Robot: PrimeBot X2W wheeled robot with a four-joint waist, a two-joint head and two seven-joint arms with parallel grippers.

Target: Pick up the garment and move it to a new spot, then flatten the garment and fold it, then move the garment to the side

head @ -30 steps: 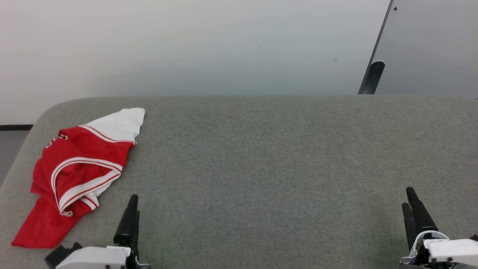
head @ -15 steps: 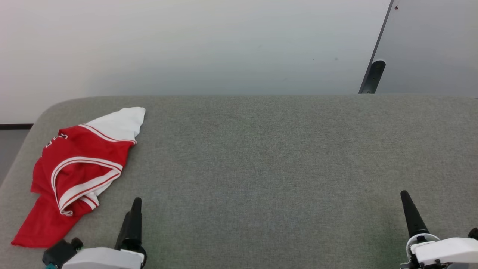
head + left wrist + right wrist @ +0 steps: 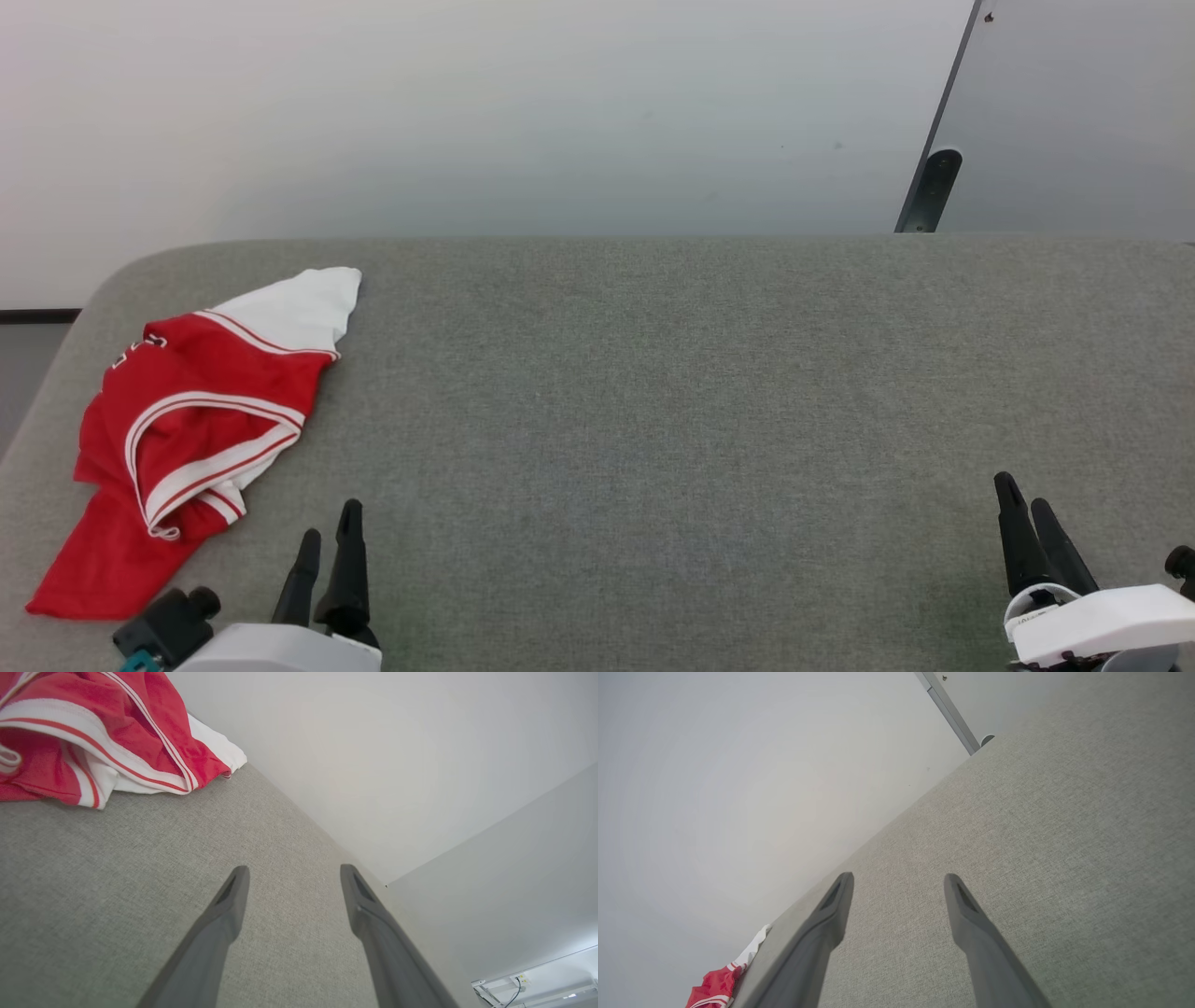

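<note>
One red-and-white jersey (image 3: 187,439) is seen crumpled on the grey fabric table (image 3: 653,373). Two tools, left gripper (image 3: 330,521) and right gripper (image 3: 1021,492), are spread wide with nothing held. A pale wall (image 3: 467,112) is noted behind.

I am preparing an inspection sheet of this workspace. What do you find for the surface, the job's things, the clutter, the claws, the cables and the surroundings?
Surface: grey fabric-covered table, flat, with a rounded far-left corner.
Job's things: red jersey, crumpled at the table's left end, white sleeve toward the far edge, untouched.
Clutter: nothing seen.
Claws: left claw open, beside the jersey, apart from it; right claw open, near the right end; both hold nothing.
Cables: a thin dark cable at a white outlet, off the table.
Surroundings: pale wall behind; grey panel with a dark edge at far right.
</note>
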